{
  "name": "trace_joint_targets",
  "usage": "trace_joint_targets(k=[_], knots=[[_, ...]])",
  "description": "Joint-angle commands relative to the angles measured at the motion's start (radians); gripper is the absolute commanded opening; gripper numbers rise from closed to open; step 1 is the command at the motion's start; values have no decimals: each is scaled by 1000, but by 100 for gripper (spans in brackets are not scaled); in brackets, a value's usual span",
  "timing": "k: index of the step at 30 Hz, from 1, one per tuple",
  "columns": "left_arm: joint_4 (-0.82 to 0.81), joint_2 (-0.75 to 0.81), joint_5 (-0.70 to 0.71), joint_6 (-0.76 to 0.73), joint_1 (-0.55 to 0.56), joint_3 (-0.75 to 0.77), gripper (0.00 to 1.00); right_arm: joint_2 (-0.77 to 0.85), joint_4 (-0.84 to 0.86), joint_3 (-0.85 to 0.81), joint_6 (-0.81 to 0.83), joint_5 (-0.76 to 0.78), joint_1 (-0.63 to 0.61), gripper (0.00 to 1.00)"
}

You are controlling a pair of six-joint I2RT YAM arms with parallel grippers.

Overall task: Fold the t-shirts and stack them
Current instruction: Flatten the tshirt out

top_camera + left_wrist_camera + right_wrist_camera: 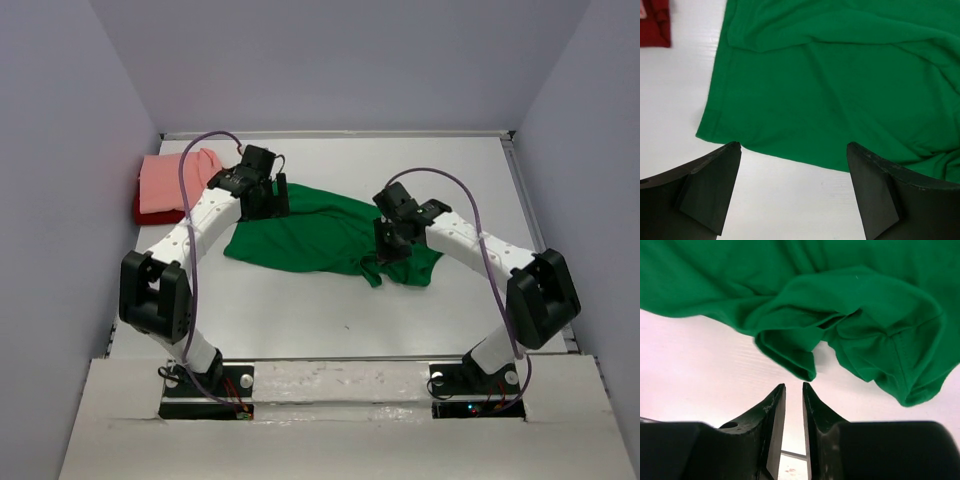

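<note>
**Flatten the green shirt before we fold it**

The green t-shirt lies rumpled across the middle of the surface. Its right end is bunched into loose folds. The salmon-pink t-shirt sits folded on the dark red t-shirt in the far left corner, so we judge the green one to be the last to fold.

Our left claw hangs wide open and empty over the shirt's left hem, where the cloth lies fairly smooth. Our right claw has its jaws only a narrow slit apart with nothing between them. It is just short of a doubled-over lip of cloth at the bunched end.

To do this step well, we think the right claw should open wider before it goes in. It should take a single layer at the hem rather than the whole wad. Both claws should then draw outward together so the body spreads flat. Pinching low against the surface should keep the soft cloth from slipping, and an even pull should avoid a twist.

We can read no brand, label or print on any shirt.
</note>
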State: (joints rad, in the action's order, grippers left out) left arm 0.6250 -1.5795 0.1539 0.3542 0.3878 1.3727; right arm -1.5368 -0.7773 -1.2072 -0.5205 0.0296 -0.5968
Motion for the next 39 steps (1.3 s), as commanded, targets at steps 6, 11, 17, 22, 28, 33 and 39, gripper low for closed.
trace_joint_targets(k=[6, 11, 17, 22, 28, 33, 39], knots=[[-27, -13, -42, 3, -49, 8, 96, -106, 130, 15, 91, -56, 28, 40], [-16, 4, -39, 0, -47, 16, 96, -140, 131, -9, 112, -48, 55, 44], [-8, 29, -43, -8, -49, 3, 96, -181, 135, -28, 129, -40, 74, 46], [-2, 44, -42, -14, -49, -6, 96, -201, 141, -49, 151, -34, 95, 47], [-2, 52, -45, -17, -49, -8, 96, -209, 130, -80, 172, -8, 115, 47], [2, 50, -48, -20, -49, 5, 96, -246, 125, -106, 189, -14, 124, 47], [7, 68, -31, -15, -52, -14, 97, -276, 153, -98, 192, -74, 124, 45]])
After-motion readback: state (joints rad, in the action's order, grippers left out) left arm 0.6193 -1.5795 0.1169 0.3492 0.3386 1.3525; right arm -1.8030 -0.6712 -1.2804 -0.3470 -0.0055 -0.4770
